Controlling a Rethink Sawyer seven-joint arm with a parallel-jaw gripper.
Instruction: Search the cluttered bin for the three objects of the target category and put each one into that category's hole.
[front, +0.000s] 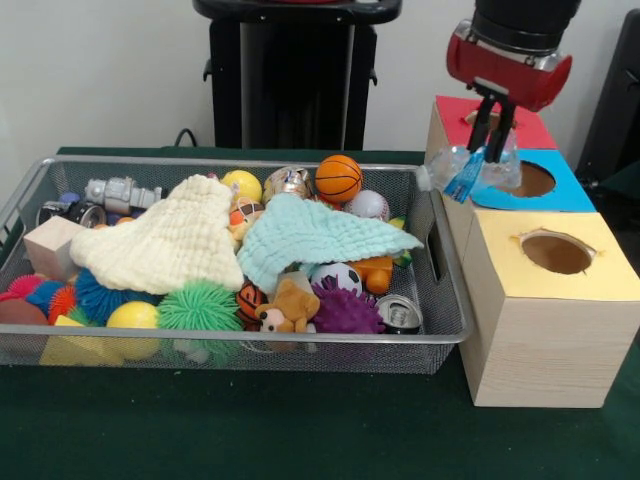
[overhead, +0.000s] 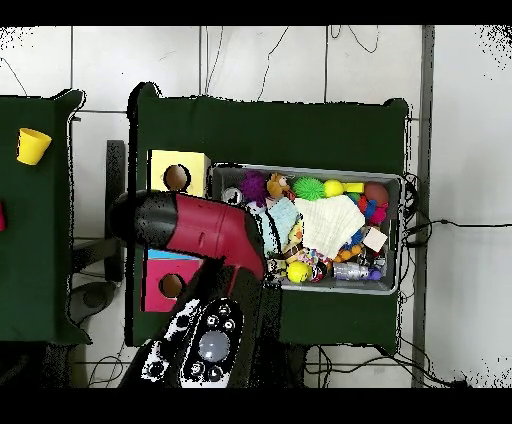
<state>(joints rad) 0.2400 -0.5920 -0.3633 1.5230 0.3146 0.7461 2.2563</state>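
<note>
Green cloth covers the table (front: 300, 430), and on it stand a wire bin (front: 440, 300) and a row of wooden boxes. Over the blue box (front: 560, 195), just beside its hole (front: 530, 180), the gripper (front: 492, 140) hangs with its jaws clamped on a crushed clear bottle (front: 470, 170) with a blue label; the bottle is in the air, against the box's near corner. Behind it is the red box (front: 530, 125), in front the yellow box (front: 550, 300) with its own round hole (front: 556, 253). Inside the bin lie a cream cloth (front: 165, 240) and a mint cloth (front: 320, 235) over balls, a basketball (front: 338, 178), a can (front: 400, 314), a teddy (front: 288, 308) and spiky toys. From overhead the red arm (overhead: 205, 228) hides the blue box
</note>
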